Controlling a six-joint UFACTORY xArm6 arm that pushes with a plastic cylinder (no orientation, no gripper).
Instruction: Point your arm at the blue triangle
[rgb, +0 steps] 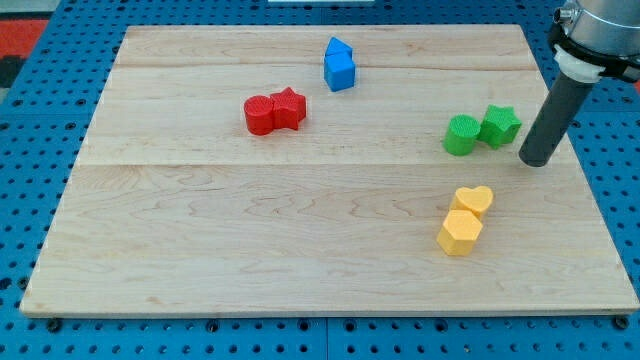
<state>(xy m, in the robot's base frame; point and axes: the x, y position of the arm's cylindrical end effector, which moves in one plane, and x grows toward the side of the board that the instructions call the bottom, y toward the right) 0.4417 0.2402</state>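
Observation:
The blue blocks (340, 65) stand near the view's top, a little right of centre: a blue triangle (337, 47) touching a blue cube (341, 72) just below it. My tip (535, 160) rests on the board at the view's right, just right of the green star (500, 125), far to the right of and below the blue blocks. The rod rises up and to the right from the tip.
A green cylinder (461, 135) touches the green star. A red cylinder (260, 115) and red star (289, 107) sit left of centre. A yellow heart (472, 201) and yellow hexagon (460, 232) lie at lower right. The wooden board (200, 230) lies on blue pegboard.

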